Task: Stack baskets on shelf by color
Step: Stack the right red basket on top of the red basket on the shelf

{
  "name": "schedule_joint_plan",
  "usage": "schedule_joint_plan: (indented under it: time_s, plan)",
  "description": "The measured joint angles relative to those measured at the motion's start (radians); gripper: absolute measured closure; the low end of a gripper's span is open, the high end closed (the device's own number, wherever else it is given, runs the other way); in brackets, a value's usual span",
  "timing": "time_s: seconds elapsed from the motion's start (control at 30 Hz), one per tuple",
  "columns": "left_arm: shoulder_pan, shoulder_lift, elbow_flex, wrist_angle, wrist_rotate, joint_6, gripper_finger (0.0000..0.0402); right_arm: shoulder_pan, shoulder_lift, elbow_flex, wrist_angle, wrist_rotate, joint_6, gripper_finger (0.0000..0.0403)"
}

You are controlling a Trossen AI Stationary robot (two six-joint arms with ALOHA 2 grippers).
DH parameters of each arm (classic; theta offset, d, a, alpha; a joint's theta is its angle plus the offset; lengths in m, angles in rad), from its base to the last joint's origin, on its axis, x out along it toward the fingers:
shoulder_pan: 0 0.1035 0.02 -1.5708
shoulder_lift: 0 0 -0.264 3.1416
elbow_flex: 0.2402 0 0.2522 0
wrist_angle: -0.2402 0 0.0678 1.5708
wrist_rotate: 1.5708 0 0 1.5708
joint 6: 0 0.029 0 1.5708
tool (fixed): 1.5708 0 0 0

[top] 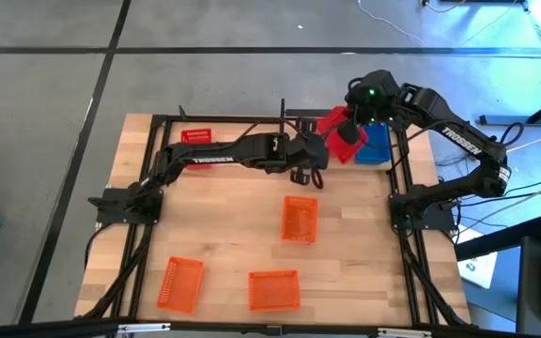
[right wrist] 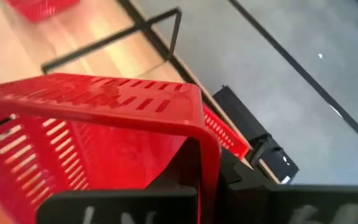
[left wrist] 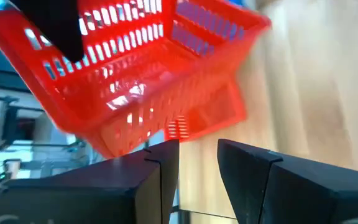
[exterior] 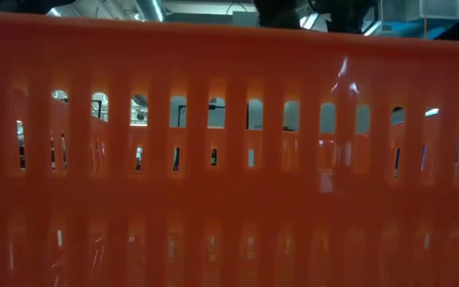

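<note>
High: three orange baskets [top: 299, 219] loose on table [top: 224, 225]; "TROSSEN" on arms; right gripper [top: 353, 130] clamped on tilted red basket [top: 347, 141] at 1 o'clock over shelf [top: 280, 120], beside blue basket [top: 374, 146].
Low: orange mesh blocks view.
Left wrist: left gripper [left wrist: 197, 155] fingers apart, empty, near red basket.
Right wrist: fingers pinch red rim.

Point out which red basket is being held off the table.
The tilted red basket, gripped by the right tool beside the blue basket; the other lone red basket rests flat at the far-left.
</note>
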Motion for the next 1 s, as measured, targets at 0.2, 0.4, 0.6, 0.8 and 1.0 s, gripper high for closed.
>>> schedule_joint_plan:
  time_s: [0.2, 0.4, 0.6, 0.8, 1.0]
  plan:
    - [0.003, 0.0, -0.001, -0.074, 0.031, -0.008, 0.0297, 0.001, 0.0, 0.001, -0.052, -0.008, -0.063, 0.0403]
    - [0.018, 0.0, -0.002, -0.131, -0.019, -0.054, 0.0297, 0.002, -0.003, 0.002, -0.102, -0.005, -0.064, 0.0403]
    - [0.039, -0.061, -0.003, -0.172, -0.066, -0.071, 0.0297, 0.002, -0.038, 0.002, -0.168, 0.021, -0.019, 0.0403]
    - [0.033, -0.138, -0.002, -0.176, -0.167, -0.085, 0.0297, -0.033, -0.075, 0.032, -0.156, 0.051, 0.194, 0.0403]
    - [0.003, -0.213, -0.002, -0.187, -0.22, -0.089, 0.0297, -0.163, 0.025, 0.104, -0.156, -0.043, 0.306, 0.0403]
